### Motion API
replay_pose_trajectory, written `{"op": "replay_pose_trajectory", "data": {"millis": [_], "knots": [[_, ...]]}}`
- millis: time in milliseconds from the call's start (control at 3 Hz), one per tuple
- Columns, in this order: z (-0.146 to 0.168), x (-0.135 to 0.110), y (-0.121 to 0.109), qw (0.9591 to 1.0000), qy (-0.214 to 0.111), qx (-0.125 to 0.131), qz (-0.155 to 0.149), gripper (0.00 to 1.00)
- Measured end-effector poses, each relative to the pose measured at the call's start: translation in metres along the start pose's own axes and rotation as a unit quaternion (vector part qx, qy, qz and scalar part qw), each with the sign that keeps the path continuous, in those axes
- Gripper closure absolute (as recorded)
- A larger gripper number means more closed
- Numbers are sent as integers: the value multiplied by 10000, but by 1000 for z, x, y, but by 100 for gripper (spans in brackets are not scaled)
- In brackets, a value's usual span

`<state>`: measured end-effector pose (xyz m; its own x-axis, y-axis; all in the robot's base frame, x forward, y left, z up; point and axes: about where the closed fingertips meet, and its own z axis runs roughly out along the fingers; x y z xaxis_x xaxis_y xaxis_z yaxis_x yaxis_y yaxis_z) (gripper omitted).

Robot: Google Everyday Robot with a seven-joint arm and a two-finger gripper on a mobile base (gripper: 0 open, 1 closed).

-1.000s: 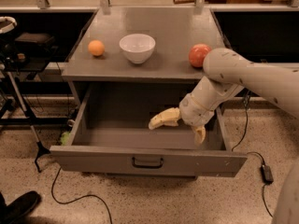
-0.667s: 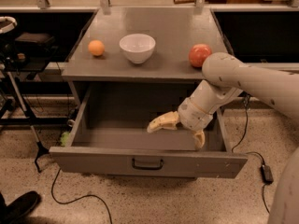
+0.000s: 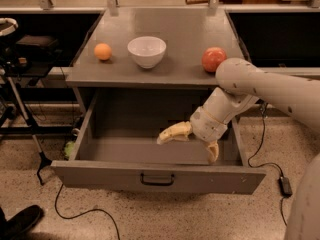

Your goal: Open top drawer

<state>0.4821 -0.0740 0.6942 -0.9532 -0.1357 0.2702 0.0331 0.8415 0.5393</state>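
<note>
The top drawer [image 3: 100,176] stands pulled well out beneath the counter [image 3: 190,34]. The tool [image 3: 187,146] hangs inside it at the right, fingers [image 3: 175,132] spread, gripping nothing. The handle [image 3: 157,179] sits just nearer us and leftward, the front panel running left-right.

Grey top drawer [image 3: 100,176], black handle [image 3: 157,179], cream fingers [image 3: 175,132] inside it; white bowl [image 3: 146,51], orange fruit [image 3: 103,51], red apple [image 3: 213,59].

Orange [image 3: 103,51], white bowl [image 3: 146,51], red apple [image 3: 214,59].
</note>
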Motion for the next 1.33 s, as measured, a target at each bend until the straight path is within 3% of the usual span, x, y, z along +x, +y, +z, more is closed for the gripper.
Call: {"op": "replay_pose_trajectory", "data": {"millis": [333,667,1000,1333], "knots": [[5,11,3,9995,301,-54,-26,0],[16,35,7,9950,968,-41,-248,0],[16,36,8,9944,1021,-36,-259,0],[14,59,4,9889,1458,30,-299,0]]}}
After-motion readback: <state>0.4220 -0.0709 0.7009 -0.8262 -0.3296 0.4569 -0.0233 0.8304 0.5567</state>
